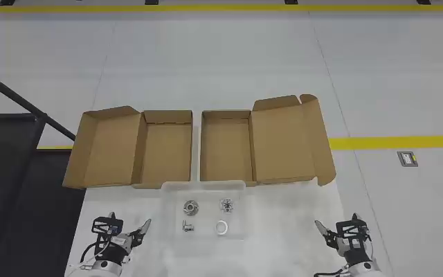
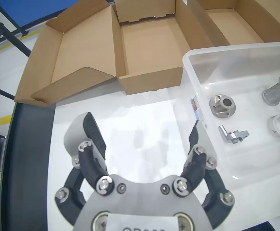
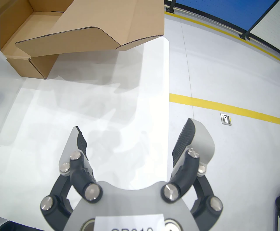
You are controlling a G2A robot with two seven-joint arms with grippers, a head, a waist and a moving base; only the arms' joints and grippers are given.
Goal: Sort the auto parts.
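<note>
A clear plastic bin [image 1: 204, 185] sits at the table's middle front and holds several metal parts: a flanged hub [image 1: 190, 206], a toothed gear piece [image 1: 226, 204], a small bracket [image 1: 187, 226] and a white ring [image 1: 221, 227]. The left wrist view shows the bin [image 2: 190, 65], the hub [image 2: 222, 106] and the bracket [image 2: 233, 136]. My left gripper [image 1: 124, 228] [image 2: 142, 129] is open over bare table left of the bin. My right gripper [image 1: 344, 230] [image 3: 133, 136] is open near the table's right front edge, with nothing between its fingers.
Two open cardboard boxes stand behind the bin: the left box [image 1: 165, 147] [image 2: 151, 48] with its lid folded out to the left, the right box [image 1: 226, 144] [image 3: 32, 19] with its lid out to the right. The table's right edge [image 3: 168, 91] lies close to the right gripper.
</note>
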